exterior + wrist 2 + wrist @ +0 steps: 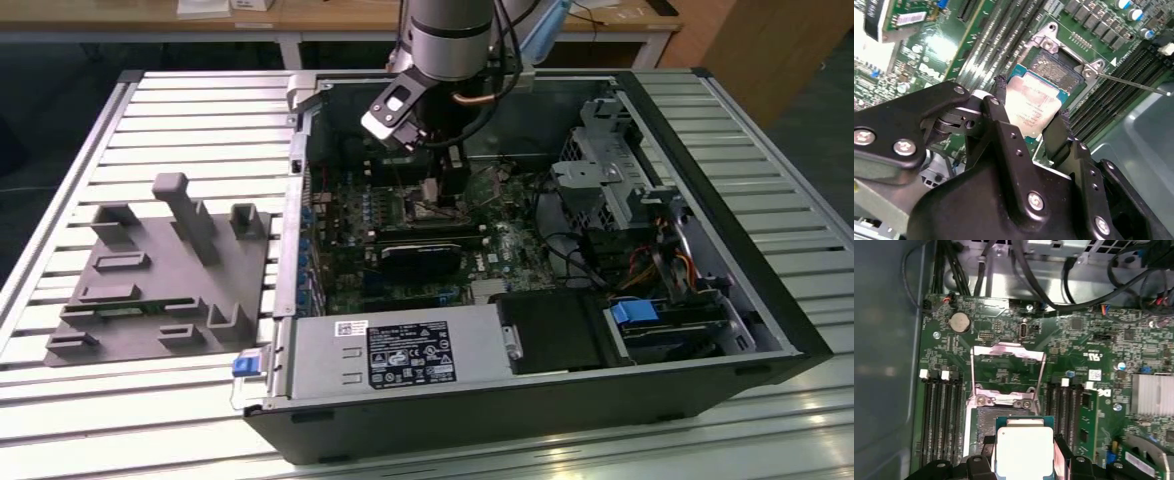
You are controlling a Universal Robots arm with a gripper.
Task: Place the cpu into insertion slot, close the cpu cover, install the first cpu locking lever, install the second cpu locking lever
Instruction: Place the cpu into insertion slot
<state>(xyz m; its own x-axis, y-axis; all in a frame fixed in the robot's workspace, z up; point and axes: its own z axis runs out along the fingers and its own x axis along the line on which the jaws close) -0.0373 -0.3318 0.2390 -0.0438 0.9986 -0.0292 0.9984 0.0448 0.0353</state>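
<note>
Gripper (1031,102) is pinching the cpu (1036,95) by two opposite edges, with one black finger (999,107) pressing on each side and the silvery top facing the camera. In the second wrist view the cpu is hanging over the insertion slot (1054,67), covering the nearer part of it, while the dark centre and metal rim of the farther part are showing past the chip's green edge. Whether the chip is touching the slot or floating just above it cannot be told. A thin lever rod (1134,82) is sticking out sideways from a corner of the slot, over the memory slots (989,45).

In the first wrist view the chip is sitting between the finger tips, overlapping the slot, and a strip of the slot's dark centre is showing just beyond it. The cpu cover (1009,351) is standing open, swung up and away from the slot on its hinge, and green board is showing through its window. Rows of long black memory slots are flanking the slot on both sides. A coin battery (959,322) is lying on the board beyond the cover.

In the exterior view the arm (447,40) is reaching down into an open computer case (747,330) lying on a slatted metal table (200,110). A grey fixture (160,270) is resting on the table at the exterior view's left, just beside the case.
</note>
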